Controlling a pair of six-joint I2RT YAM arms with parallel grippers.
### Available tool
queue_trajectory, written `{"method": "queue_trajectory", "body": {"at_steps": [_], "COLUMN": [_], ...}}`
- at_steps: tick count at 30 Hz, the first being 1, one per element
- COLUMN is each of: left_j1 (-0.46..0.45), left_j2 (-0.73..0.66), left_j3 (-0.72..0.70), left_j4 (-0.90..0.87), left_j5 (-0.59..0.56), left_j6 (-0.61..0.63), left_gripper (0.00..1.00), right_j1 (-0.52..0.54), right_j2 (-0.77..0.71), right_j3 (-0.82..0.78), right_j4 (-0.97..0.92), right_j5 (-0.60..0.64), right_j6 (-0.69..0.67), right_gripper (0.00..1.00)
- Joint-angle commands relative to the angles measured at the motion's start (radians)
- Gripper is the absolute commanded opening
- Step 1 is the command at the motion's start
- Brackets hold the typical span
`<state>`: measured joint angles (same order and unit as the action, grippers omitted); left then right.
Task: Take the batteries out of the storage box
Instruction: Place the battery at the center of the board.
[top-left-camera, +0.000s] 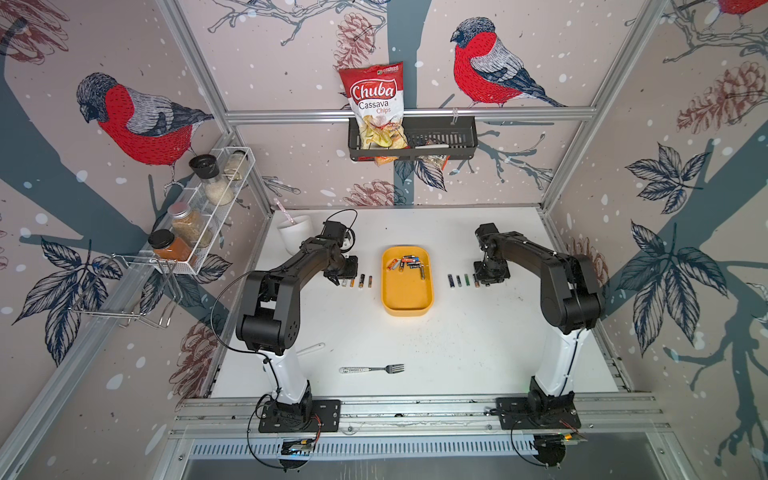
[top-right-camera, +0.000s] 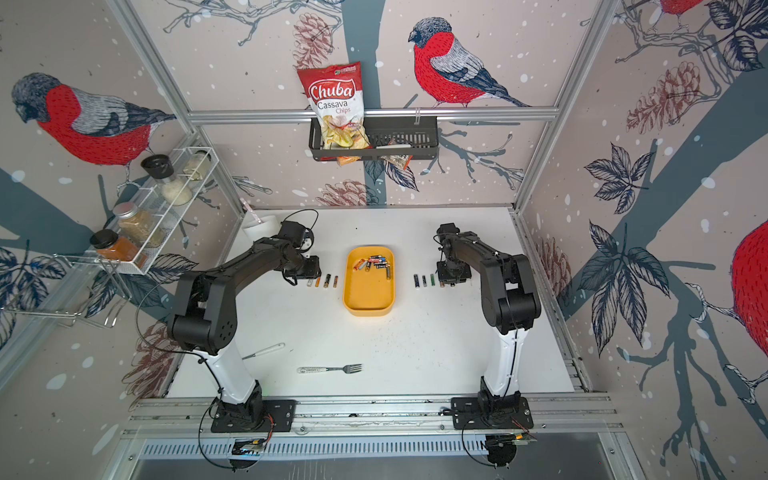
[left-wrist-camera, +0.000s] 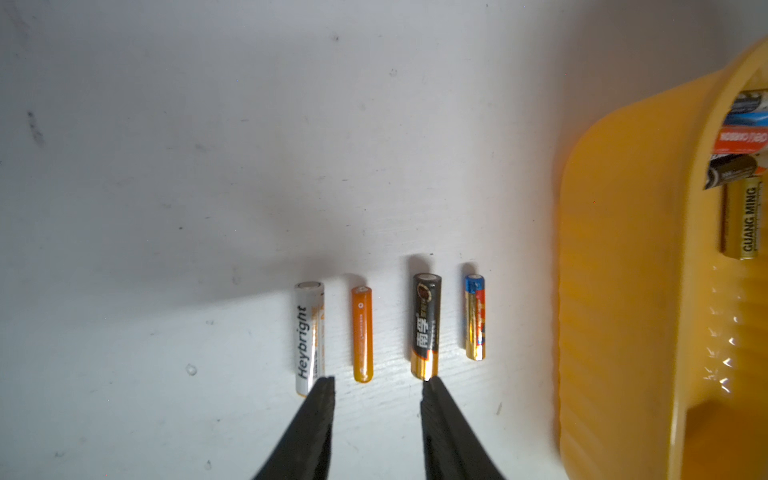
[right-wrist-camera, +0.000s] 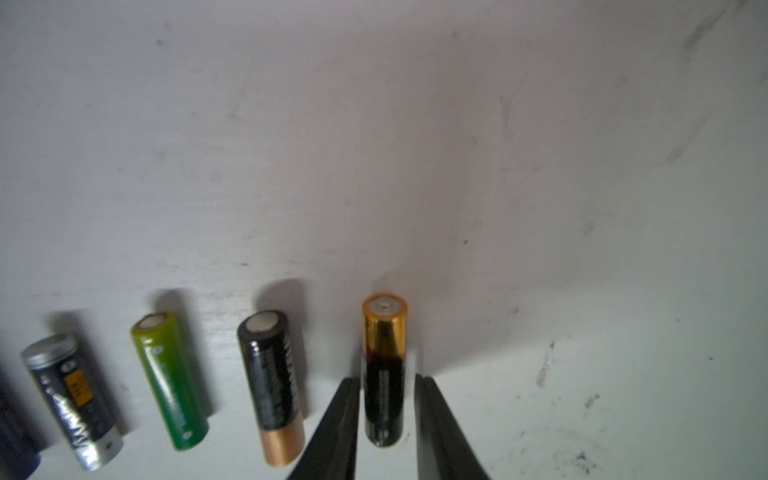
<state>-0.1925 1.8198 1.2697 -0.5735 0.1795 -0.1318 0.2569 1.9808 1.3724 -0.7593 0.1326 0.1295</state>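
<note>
Batteries (top-left-camera: 407, 265) lie in a heap at the upper end of the yellow storage box (top-left-camera: 407, 299), in the middle of a top view. On the white table (top-left-camera: 436, 345), a left row (top-left-camera: 356, 281) of four more lies just left of the box, and a right row (top-left-camera: 459, 281) lies on its right. The left gripper (left-wrist-camera: 378, 380) is open and holds nothing. The right gripper (right-wrist-camera: 387, 379) is open around a gold and black battery (right-wrist-camera: 384, 328), with thin gaps on both sides.

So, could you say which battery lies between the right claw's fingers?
The gold-and-black battery, last in the row; the green battery lies outside the right claw.
</note>
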Motion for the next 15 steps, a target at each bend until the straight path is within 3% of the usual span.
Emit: {"method": "queue_trajectory", "body": {"at_steps": [1,15], "left_j1": [-0.001,-0.038], "left_j2": [-0.009,-0.036], "left_j3": [0.007,0.130], "left_j4": [-0.012,-0.102], "left_j5": [-0.009,-0.076], "left_j6": [0.000,-0.006], "left_gripper": [0.40,0.40], "right_j1": [0.002,0.023], "right_j2": [-0.013,-0.063], "right_j3": [0.001,0.020], "right_j4": [-0.015,-0.021], "right_j5": [0.007,0.001], "right_j6": [-0.002,0.009], "right_gripper": [0.30,0.30]}}
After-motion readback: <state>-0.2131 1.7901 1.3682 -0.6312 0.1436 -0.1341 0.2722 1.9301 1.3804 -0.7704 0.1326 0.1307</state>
